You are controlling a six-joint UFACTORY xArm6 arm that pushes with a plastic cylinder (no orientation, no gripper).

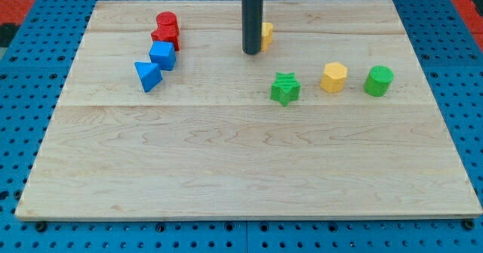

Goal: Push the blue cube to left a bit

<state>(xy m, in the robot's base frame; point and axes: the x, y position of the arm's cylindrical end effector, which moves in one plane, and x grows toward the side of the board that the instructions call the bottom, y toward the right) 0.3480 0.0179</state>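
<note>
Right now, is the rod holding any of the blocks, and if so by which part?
Nothing is held. My tip stands free on the board, well to the view's right of the blue cube, with a yellow block partly hidden just behind it.

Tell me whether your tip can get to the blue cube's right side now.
Probably yes. My tip sits right of the blue cube, with bare board between; the red blocks lie above that path.

The blue cube (162,55) has open bench (226,170) at 3 o'clock. A red block (165,35) touches it at 12, a blue wedge (148,75) at 7.
</note>
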